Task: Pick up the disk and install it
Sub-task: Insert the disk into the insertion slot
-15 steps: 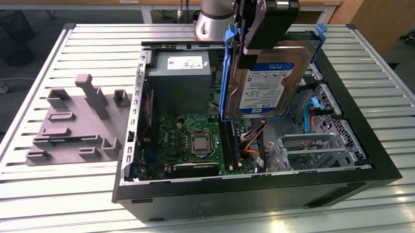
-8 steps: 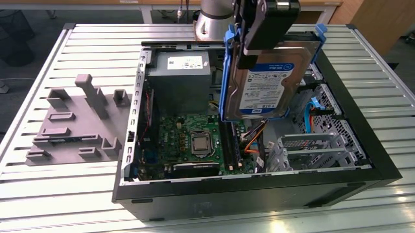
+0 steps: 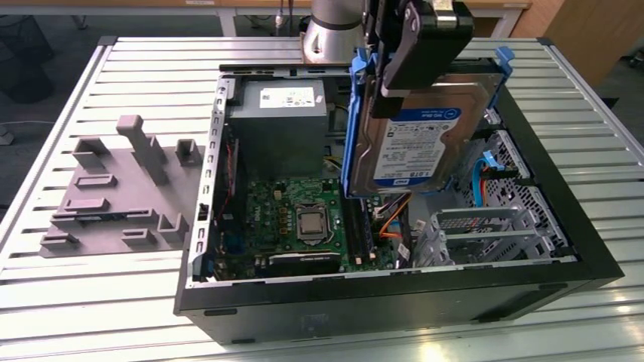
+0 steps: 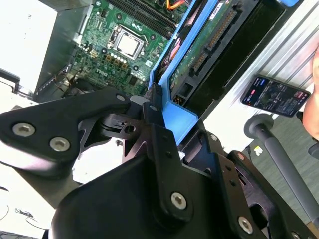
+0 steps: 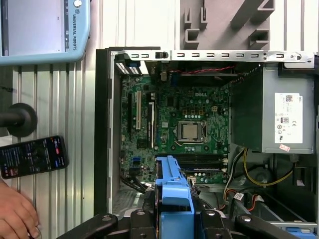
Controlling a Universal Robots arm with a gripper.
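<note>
The disk (image 3: 418,143) hangs upright over the open computer case (image 3: 403,298), its blue-and-white label facing the exterior view and blue rails along its sides. My gripper (image 3: 400,79) is shut on the disk's upper end. In the second wrist view the black fingers (image 4: 155,124) clamp the blue rail (image 4: 182,117), and the disk's circuit-board (image 4: 199,55) side faces sideways. In the first wrist view the blue rail (image 5: 174,199) sits between the fingers, above the motherboard (image 5: 184,124).
Inside the case are a grey power supply box (image 3: 277,121), the motherboard (image 3: 292,219) and a metal drive cage (image 3: 483,226). A small blue clip (image 3: 503,64) sits by the drive cage. A grey fixture (image 3: 121,188) lies at the exterior view's left. A phone (image 5: 32,157) and a hand (image 5: 15,214) are beside the case.
</note>
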